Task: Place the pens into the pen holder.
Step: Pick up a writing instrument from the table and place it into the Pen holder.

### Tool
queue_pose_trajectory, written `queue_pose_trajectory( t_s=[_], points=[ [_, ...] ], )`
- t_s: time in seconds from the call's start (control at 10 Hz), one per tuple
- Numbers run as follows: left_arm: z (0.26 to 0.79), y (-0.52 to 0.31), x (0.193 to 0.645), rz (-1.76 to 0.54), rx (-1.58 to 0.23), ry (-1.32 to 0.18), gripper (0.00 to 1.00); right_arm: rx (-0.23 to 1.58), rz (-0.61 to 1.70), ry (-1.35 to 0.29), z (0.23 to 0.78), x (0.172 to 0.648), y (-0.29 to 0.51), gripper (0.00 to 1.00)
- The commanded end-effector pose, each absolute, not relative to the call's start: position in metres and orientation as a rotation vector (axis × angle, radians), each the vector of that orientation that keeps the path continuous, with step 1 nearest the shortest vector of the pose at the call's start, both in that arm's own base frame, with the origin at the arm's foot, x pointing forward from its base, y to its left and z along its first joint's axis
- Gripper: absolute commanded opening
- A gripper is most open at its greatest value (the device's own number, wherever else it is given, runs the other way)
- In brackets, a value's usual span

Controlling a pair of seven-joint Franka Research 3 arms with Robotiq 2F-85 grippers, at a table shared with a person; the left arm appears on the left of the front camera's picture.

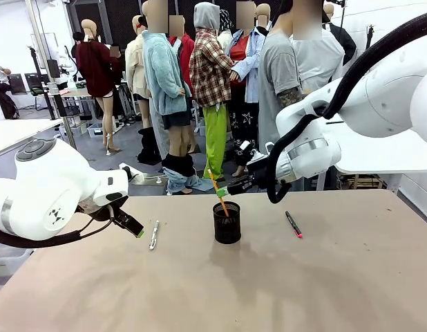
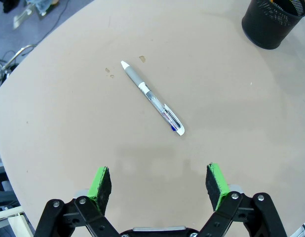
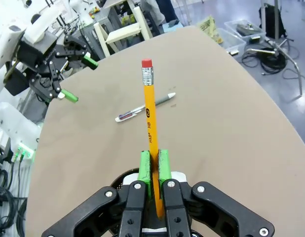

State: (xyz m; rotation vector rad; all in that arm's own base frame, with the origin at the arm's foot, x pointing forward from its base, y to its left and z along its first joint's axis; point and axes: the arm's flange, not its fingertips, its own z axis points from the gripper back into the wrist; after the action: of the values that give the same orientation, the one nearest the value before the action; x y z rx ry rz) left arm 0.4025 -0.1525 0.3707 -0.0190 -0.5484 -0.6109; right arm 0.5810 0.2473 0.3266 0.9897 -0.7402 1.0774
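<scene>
Black wire-mesh holder (image 1: 226, 223) stands upright mid-table, round, open top. Yellow pencil (image 3: 148, 113) with a red eraser is clamped between the right claw's (image 3: 154, 158) green pads; it's tilted, lower end dipping into the holder's mouth. White-and-clear pen (image 2: 152, 98) lies flat left of the holder, just ahead of the left claw (image 2: 158, 173), whose jaws are wide apart and hold nothing. Dark pen with a red end (image 1: 293, 225) lies right of the holder. Plain tan table (image 1: 324, 290). Lab room, people standing past the far edge. Right arm reaches in over the holder.
</scene>
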Motion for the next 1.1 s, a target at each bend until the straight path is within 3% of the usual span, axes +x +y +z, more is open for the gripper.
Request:
queue_pose_trajectory(
  t_s=[0.0,0.2,0.4,1.0],
  points=[
    [0.371,-0.151,0.403,-0.607,-0.021,-0.55,1.0,0.991,1.118,-0.731,0.318,0.577,0.245,0.3],
    [0.371,-0.151,0.403,-0.607,-0.021,-0.55,1.0,0.988,1.125,-0.74,0.321,0.575,0.24,0.68],
    [0.371,-0.151,0.403,-0.607,-0.021,-0.55,1.0,0.971,1.126,-0.752,0.337,0.568,0.23,0.68],
    [0.371,-0.151,0.403,-0.607,-0.021,-0.55,1.0,0.502,0.871,-0.7,0.443,0.563,0.171,0.68]
  ],
)
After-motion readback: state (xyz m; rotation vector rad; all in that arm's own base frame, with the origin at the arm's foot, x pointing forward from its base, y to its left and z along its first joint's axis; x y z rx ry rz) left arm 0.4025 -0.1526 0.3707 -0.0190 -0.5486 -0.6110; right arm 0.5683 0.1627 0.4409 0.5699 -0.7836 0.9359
